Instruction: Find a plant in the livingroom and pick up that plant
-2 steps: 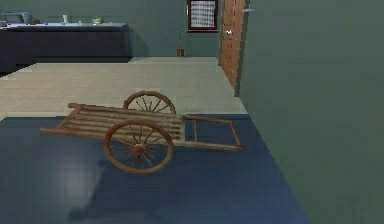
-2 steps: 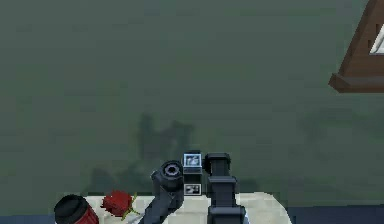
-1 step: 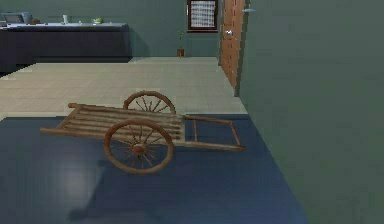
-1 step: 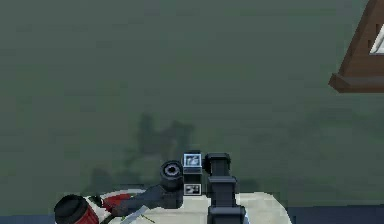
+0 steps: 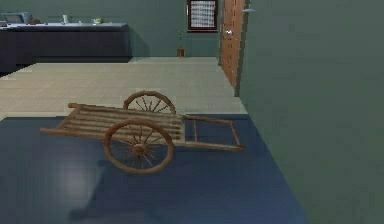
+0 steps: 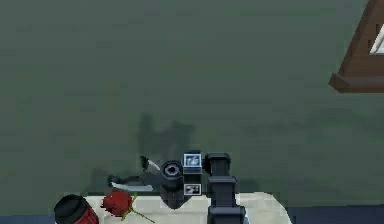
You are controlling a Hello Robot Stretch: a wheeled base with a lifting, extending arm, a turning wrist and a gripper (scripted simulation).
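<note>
- On the pale tabletop point(image 6: 262, 203) we see a dark, red-rimmed pot point(image 6: 72, 210). We cannot tell what is in it.
- A red flower point(image 6: 118, 203), the only plant-like thing there, lies just beside the pot.
- The gripper point(image 6: 132, 172) is near the flower. We cannot tell its fingers' state, nor whether it holds anything.
- Ahead stands a wooden cart point(image 5: 140, 130).
</note>
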